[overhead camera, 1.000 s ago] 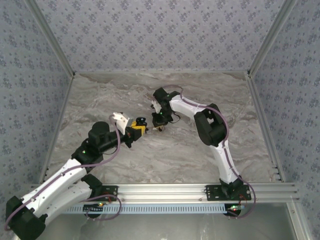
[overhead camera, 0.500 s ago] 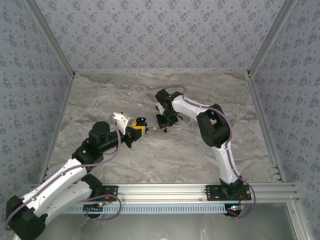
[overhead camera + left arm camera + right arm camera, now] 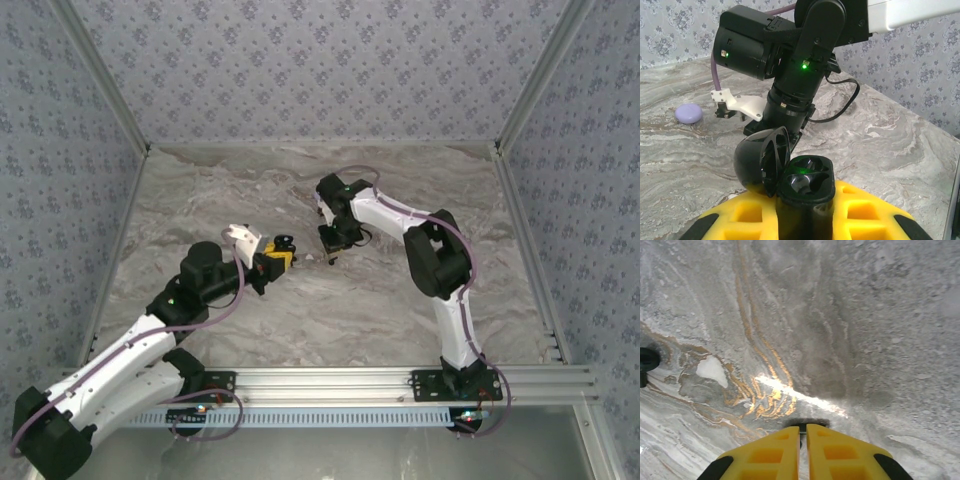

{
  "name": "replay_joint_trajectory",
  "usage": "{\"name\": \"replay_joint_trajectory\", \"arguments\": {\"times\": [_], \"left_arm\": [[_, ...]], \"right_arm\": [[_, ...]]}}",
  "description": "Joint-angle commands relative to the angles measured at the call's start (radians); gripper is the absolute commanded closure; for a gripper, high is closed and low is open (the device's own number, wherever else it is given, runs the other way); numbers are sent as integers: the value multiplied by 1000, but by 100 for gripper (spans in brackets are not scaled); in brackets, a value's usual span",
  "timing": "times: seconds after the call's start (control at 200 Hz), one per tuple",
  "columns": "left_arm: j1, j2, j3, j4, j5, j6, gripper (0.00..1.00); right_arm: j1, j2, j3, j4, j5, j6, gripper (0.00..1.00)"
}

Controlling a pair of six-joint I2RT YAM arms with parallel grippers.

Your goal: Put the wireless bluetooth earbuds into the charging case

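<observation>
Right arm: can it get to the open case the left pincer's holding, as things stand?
Probably yes. The charging case sits upright in the left pincer, its lid swung aside. The right pincer, shut, hangs over the table just beyond the case, with nothing between them.

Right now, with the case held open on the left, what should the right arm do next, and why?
Probably move the right gripper to the case and put the earbud in: its jaws are shut on a small black earbud, over the table, and the charging case stands lid-open.
</observation>
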Motion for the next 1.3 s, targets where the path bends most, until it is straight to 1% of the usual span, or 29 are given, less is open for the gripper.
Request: {"name": "replay_joint_trajectory", "arguments": {"times": [0.0, 0.125, 0.49, 0.959, 1.294], "left_arm": [[-1, -1, 12, 40, 19, -11, 86], [-1, 2, 12, 42, 18, -11, 86], [-3, 2, 9, 42, 19, -18, 86], [-6, 1, 3, 45, 14, -22, 86], [-5, -4, 3, 39, 12, -23, 87]], "right_arm": [[-17, 17, 28, -33, 26, -16, 90], [-18, 45, 47, -42, 8, -27, 92], [-17, 74, 34, -40, -18, -35, 92], [-10, 67, -12, -55, -51, -66, 91], [1, 30, -59, -60, -69, -72, 91]]}}
